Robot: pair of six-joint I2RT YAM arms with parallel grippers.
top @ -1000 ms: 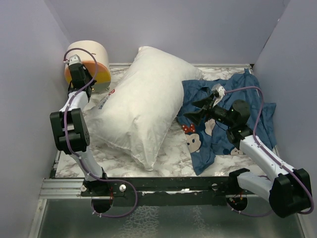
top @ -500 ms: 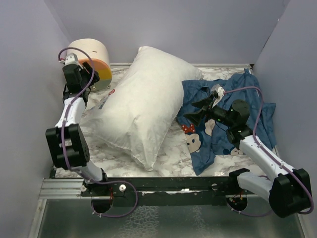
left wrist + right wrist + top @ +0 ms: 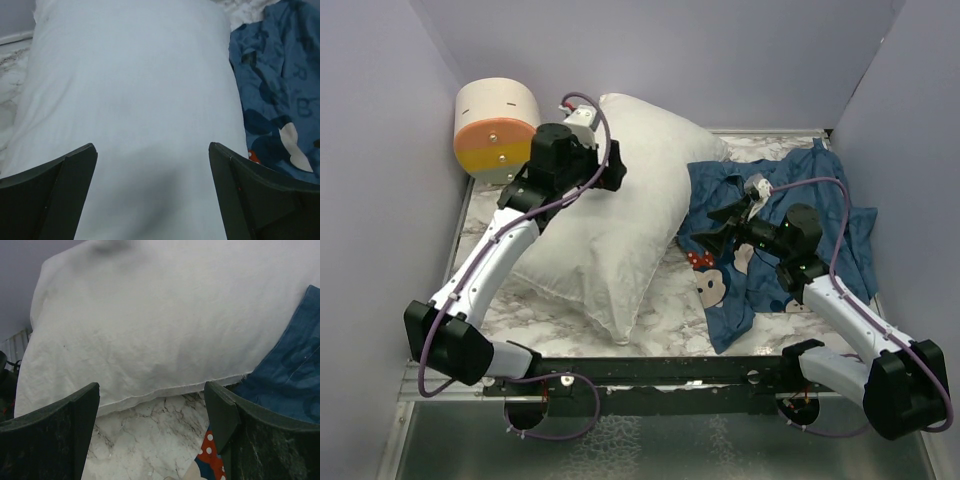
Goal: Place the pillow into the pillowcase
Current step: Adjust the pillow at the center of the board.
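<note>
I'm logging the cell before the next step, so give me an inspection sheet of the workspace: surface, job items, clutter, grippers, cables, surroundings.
Surface: marbled table, partly covered.
Job's things: white pillow lies diagonally, outside the case; blue pillowcase is crumpled to its right.
Clutter: cream cylinder with an orange end, back left corner.
Grippers: left gripper open above the pillow; right gripper open where pillow and pillowcase meet, holding nothing.
Cables: purple cable looped along each arm.
Surroundings: plain lilac walls on three sides; metal rail at the near edge.
</note>
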